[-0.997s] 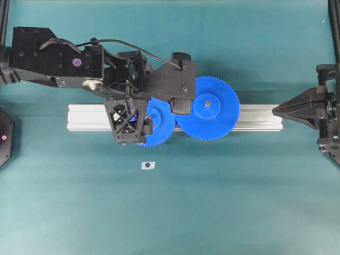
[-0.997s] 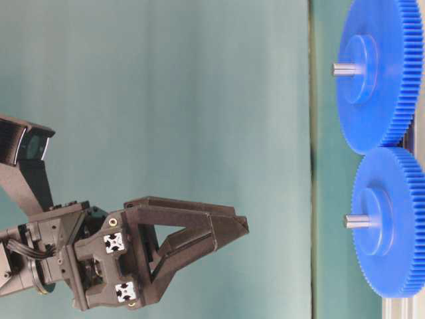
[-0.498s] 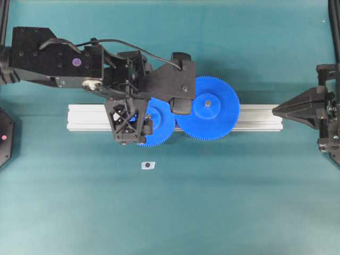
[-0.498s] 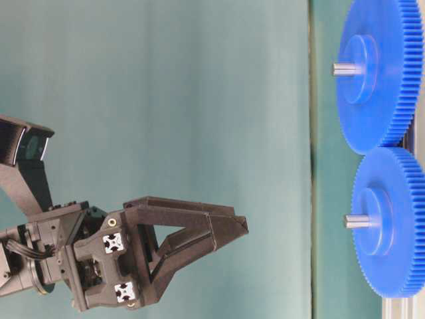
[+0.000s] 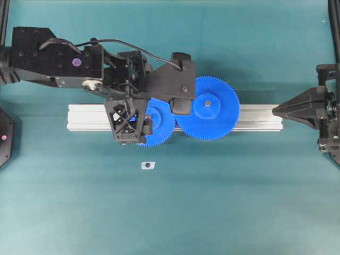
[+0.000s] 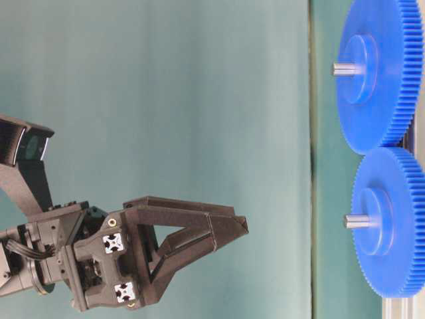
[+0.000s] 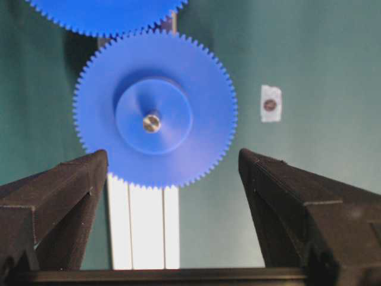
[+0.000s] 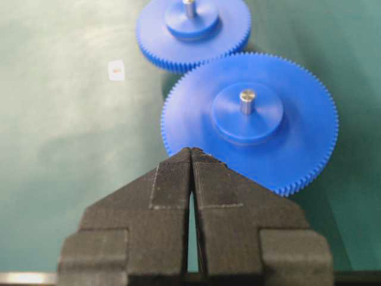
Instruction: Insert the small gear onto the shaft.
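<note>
The small gear (image 7: 153, 110) lies flat on the aluminium rail (image 5: 90, 117), and the silvery shaft (image 7: 152, 123) pokes up through its hub. Its teeth mesh with the wider blue gear (image 5: 208, 109). My left gripper (image 7: 172, 156) hovers above it, open and empty. The side view shows that gripper (image 6: 242, 226) well clear of the small gear (image 6: 388, 222) and the shaft (image 6: 357, 221). In the overhead view the left gripper (image 5: 132, 109) covers part of the small gear (image 5: 162, 128). My right gripper (image 5: 276, 110) is shut on nothing off the rail's right end.
A small white sticker with a dark dot (image 5: 148, 165) lies on the teal mat in front of the rail. The wider gear (image 8: 250, 119) sits between my right gripper (image 8: 191, 152) and the small gear (image 8: 191, 27).
</note>
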Available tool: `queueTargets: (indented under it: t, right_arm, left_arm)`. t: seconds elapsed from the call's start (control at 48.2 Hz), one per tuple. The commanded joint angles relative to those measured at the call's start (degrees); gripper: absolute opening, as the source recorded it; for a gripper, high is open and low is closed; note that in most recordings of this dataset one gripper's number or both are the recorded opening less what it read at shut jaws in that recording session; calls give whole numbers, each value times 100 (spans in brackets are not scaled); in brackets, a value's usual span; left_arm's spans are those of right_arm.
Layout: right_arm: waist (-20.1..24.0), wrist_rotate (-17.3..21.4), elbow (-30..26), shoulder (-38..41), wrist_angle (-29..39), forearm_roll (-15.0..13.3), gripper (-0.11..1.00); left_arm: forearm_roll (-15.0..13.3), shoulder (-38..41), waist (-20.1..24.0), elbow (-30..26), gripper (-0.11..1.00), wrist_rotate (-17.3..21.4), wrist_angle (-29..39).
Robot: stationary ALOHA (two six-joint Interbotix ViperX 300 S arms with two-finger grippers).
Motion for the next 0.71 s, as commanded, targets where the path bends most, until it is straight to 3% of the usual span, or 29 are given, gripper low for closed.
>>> queueTargets:
  t: [0.0,0.685]
  right_arm:
    - [-18,62,-53,26,-35,9,2]
    - [-18,62,-9,-26,-53,9,2]
  left_arm:
    - [26,-176,-18,-141,84,0,-26]
    - [26,-158,-18,-141,84,9,-26]
